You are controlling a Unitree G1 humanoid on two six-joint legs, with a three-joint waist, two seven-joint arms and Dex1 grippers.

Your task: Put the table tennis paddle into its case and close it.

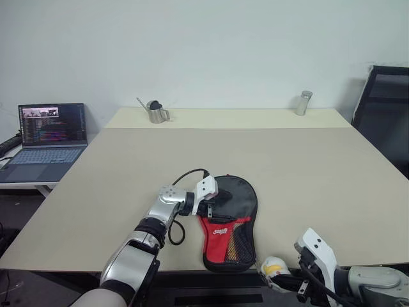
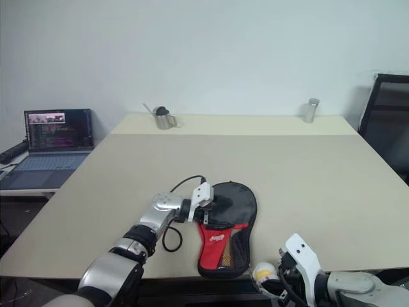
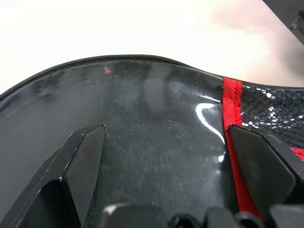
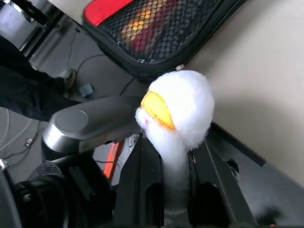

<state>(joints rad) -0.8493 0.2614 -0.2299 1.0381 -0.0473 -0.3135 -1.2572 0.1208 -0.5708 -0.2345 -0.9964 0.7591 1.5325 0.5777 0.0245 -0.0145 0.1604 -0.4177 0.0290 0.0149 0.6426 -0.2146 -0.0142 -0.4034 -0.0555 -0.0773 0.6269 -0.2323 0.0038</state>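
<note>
Step in hand, by the look of it: closing. The left pincer point(image 1: 216, 206), fingers spread wide and gripping nothing, rests over the black round end of the case point(image 1: 231, 225), which lies lower centre of the frame at the near edge of the tabletop point(image 1: 307, 173). The table tennis paddle cannot be seen; it is presumably inside. At lower right, the right pincer point(image 1: 289, 279) is clamped on the stem of a white-and-yellow fluffy pull point(image 4: 176, 108) beside the case's narrow end. Next move likely requires letting go of the pull while the left steadies. How much zipper remains unclosed is indiscernible.
</note>
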